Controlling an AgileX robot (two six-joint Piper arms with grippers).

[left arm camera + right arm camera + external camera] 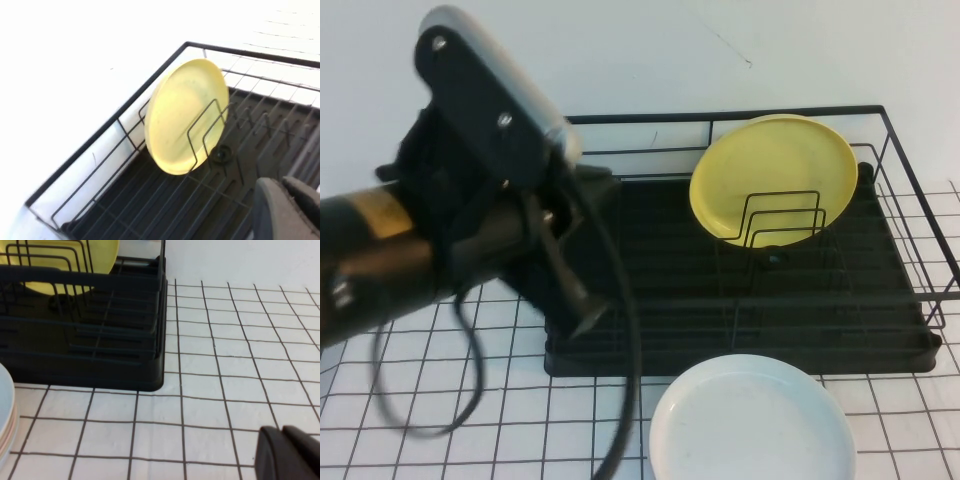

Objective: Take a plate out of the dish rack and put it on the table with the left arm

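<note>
The black wire dish rack (910,345) stands at the back of the gridded table (420,400). A yellow plate (772,175) stands upright in its dividers and also shows in the left wrist view (175,117). A round white plate (752,425), faintly bluish, lies flat on the table in front of the rack; its edge shows in the right wrist view (5,410). My left gripper (585,315) hangs over the rack's left part, shut and empty, its fingers (270,210) above the tray base. My right gripper (283,435) is shut and empty, low over the table right of the rack.
The left arm and its black cable (625,380) hide the rack's left part. A white wall (650,50) stands behind the rack. Bare grid table (240,355) lies to the right of the rack (125,360).
</note>
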